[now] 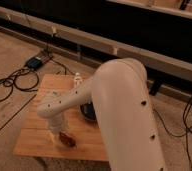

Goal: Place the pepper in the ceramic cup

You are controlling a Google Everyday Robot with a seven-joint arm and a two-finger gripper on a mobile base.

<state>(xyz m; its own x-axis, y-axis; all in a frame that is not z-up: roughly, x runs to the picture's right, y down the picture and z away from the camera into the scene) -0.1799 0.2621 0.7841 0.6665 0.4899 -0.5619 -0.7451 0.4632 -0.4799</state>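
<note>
While the small, wrinkled reddish-brown pepper [67,139] lies on the wooden counter [33,141], the hand [57,131] hangs just beside it, jaws apart. This looks like the grasp step, and the next move calls for lowering and closing.

1. A small wooden table [35,142] stands on a pale, tan floor [9,50].
2. Black cables [6,85] coil on the floor at left, near a dark box [35,62].
3. A pale rail [64,31] runs along the dark far wall [114,20].
4. The light is dim and warm.
</note>
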